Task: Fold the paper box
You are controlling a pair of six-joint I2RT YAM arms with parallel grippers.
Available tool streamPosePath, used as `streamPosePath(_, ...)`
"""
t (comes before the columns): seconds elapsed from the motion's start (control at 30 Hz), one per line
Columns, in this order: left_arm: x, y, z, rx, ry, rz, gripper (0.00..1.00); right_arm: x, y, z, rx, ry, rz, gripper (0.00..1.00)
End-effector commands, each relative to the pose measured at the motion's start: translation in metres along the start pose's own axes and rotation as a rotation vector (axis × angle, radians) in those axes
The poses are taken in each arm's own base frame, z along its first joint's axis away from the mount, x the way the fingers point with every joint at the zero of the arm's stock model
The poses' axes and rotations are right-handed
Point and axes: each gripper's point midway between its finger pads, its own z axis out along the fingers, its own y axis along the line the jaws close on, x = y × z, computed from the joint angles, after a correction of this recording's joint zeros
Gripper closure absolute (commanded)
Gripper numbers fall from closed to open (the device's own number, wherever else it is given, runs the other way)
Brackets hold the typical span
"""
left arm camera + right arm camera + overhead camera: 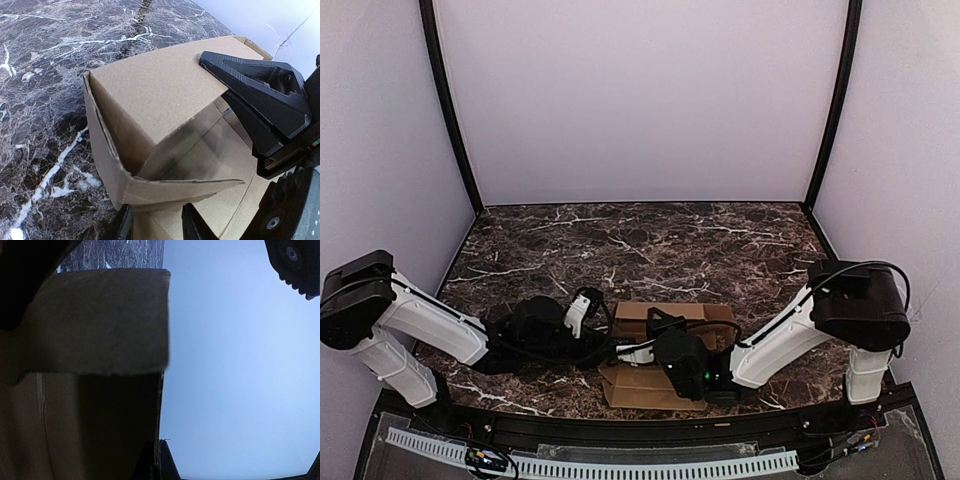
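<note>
From above, both wrists [682,362] cover the middle of the paper box [660,312], leaving only its far strip and near flap showing. The left claw [152,226] is cut off by the bottom edge just below the box's near wall; whether it pinches cardboard cannot be told. The right wrist view shows the box as a dark blur, the right claw [157,467] barely visible beside it.

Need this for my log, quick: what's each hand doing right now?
Left hand: open, at the paper box's near wall.
Right hand: closed on the paper box's panel edge.
</note>
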Motion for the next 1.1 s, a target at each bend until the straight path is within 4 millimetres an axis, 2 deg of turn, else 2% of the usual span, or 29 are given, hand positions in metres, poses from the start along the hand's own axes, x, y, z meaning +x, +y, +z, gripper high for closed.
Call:
streamPosePath(0.0,-0.006,0.01,-0.004,-0.075,-0.081,0.029,0.65,-0.004,0.002,-0.007,0.017,-0.003,-0.007,1.0)
streamPosePath(0.4,-0.008,0.009,0.01,-0.109,-0.129,0.074,0.63,-0.007,0.006,-0.015,-0.029,0.0,0.007,1.0)
streamPosePath(0.6,-0.012,0.008,0.012,-0.107,-0.164,0.086,0.57,-0.005,0.011,-0.017,-0.081,0.017,0.048,1.0)
streamPosePath(0.77,-0.015,0.004,0.023,-0.093,-0.177,0.109,0.54,-0.002,0.017,-0.02,-0.116,0.032,0.071,1.0)
streamPosePath(0.97,-0.016,0.003,0.031,-0.108,-0.195,0.124,0.58,0.002,0.023,-0.023,-0.151,0.052,0.11,1.0)
streamPosePath(1.07,-0.018,0.003,0.032,-0.12,-0.209,0.129,0.64,0.002,0.027,-0.025,-0.17,0.062,0.117,1.0)
